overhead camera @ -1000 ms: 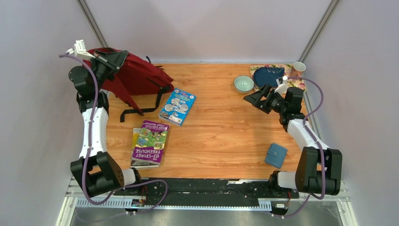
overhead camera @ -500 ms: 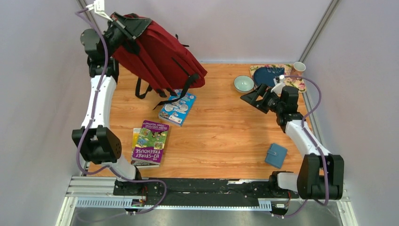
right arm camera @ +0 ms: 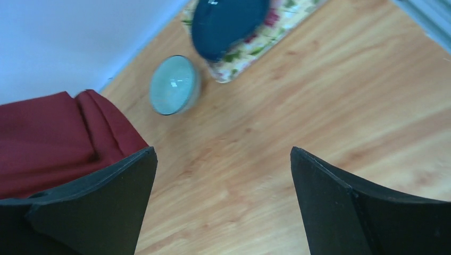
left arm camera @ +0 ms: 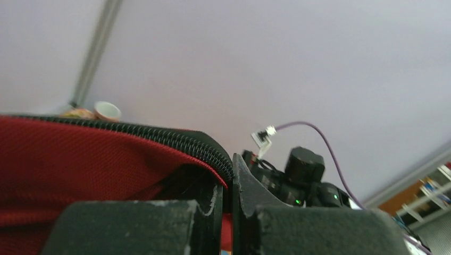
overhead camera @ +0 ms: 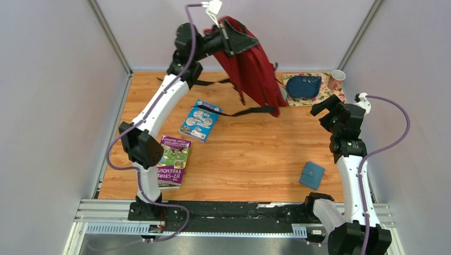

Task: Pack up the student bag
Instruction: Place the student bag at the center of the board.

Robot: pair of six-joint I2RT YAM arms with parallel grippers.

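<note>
Where the desk (overhead camera: 250, 154) nears the lower edge of the overhead view, a small blue wallet (overhead camera: 311, 175) lies at lower right and a purple book (overhead camera: 173, 159) at lower left, well apart. Farther up, left of centre, a blue book (overhead camera: 201, 120) lies flat, and a black strap (overhead camera: 250, 112) dangles just beyond it. At mid right the right end effector (overhead camera: 323, 107) hovers with its jaws spread wide and nothing between them. Its wrist view shows bare wood between the fingers and a pale green bowl (right arm camera: 174, 92) beyond. The student bag (overhead camera: 255, 69) hangs at upper centre of the overhead view. It is pinched at its zippered top edge by the left end effector (overhead camera: 232, 38), whose jaws are nearly together on the fabric. Whether the bag's lower end touches the desk cannot be told. At upper right a floral mat (overhead camera: 328, 93) carries a dark blue item (overhead camera: 304, 85), with a mug (overhead camera: 336, 79) beside it.
</note>
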